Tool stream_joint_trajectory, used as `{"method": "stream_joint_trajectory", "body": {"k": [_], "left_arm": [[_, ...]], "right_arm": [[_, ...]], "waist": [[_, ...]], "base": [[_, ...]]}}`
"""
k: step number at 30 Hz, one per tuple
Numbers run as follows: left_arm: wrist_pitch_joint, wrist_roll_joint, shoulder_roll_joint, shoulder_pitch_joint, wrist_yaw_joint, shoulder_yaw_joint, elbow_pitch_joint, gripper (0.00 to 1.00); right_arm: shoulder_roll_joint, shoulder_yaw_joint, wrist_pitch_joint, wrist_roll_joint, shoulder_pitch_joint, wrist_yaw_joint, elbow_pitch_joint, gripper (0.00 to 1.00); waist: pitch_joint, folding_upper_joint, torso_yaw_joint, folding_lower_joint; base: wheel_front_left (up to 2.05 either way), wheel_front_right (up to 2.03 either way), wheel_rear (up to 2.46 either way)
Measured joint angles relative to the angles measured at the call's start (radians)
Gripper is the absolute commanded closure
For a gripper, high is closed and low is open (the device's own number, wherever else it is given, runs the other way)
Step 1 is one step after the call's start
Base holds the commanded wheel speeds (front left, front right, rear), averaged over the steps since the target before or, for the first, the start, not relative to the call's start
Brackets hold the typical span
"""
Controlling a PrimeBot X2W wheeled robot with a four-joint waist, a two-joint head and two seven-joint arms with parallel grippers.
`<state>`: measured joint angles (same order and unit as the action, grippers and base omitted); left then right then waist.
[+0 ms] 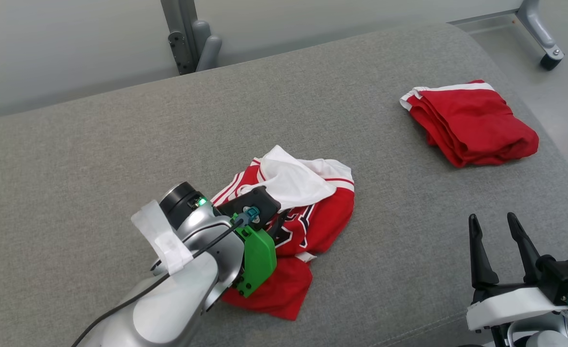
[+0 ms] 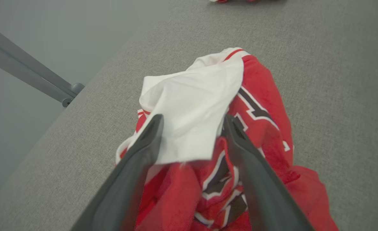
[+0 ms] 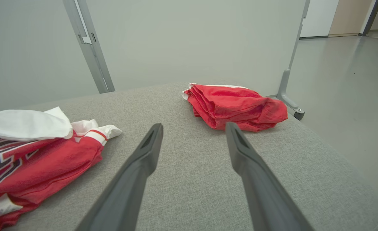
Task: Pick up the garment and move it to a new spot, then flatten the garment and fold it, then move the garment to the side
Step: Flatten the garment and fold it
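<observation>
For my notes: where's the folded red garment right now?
The folded red garment lies upper right in the head view, on the grey cushion, apart from the crumpled jersey at the left tool.

Bright, even, soft light, faint shadows; garment [image 2: 195, 122] blurs nearest the left wrist camera.

Your left forearm [image 1: 178, 303] reaching in from the lower left, wrist [image 1: 202, 226] bent forward and down, your left tool [image 2: 193, 125] with its two dark fingers [image 2: 144, 150] spread wide — your right tool [image 1: 492, 219] low at the right, pointing up the head view, jaws likewise wide apart, holding nothing.
</observation>
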<state>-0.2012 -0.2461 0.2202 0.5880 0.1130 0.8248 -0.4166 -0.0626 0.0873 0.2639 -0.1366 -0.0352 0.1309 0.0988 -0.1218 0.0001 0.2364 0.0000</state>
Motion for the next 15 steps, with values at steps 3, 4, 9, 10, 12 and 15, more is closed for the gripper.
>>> {"method": "stream_joint_trajectory", "body": {"k": [3,4,9,10,12,15], "left_arm": [[0.002,-0.011,-0.007,0.007,0.000,-0.003,-0.005,0.33],[0.002,-0.015,-0.009,0.008,0.000,-0.003,-0.005,0.44],[0.004,-0.026,-0.017,0.008,-0.008,-0.007,-0.006,0.74],[0.006,-0.033,-0.018,0.008,-0.009,-0.011,-0.006,0.79],[0.006,-0.044,-0.021,0.008,-0.010,-0.014,-0.006,0.90],[0.008,-0.064,-0.027,0.008,-0.019,-0.027,-0.003,1.00]], "right_arm": [[-0.001,0.000,0.000,0.005,0.005,0.000,0.000,0.00],[-0.001,-0.001,0.000,0.007,0.006,0.000,0.001,0.00],[-0.001,-0.004,0.000,0.007,0.012,0.000,0.002,0.00],[-0.001,-0.006,0.000,0.007,0.014,0.000,0.002,0.00],[-0.001,-0.008,0.000,0.007,0.017,0.000,0.003,0.00],[-0.004,-0.010,0.000,0.007,0.017,0.000,0.004,0.00]], "waist": [[-0.002,0.0000,-0.012,0.0000],[-0.002,0.0000,-0.015,0.0000],[-0.002,0.0000,-0.027,0.0000],[-0.002,0.0000,-0.029,0.0000],[0.000,0.0000,-0.032,0.0000],[0.001,0.0000,-0.036,0.0000]], "base": [[0.00,0.00,0.00],[0.00,0.00,0.00],[0.00,0.00,0.00],[0.00,0.00,0.00],[0.00,0.00,0.00],[0.00,0.00,0.00]]}}
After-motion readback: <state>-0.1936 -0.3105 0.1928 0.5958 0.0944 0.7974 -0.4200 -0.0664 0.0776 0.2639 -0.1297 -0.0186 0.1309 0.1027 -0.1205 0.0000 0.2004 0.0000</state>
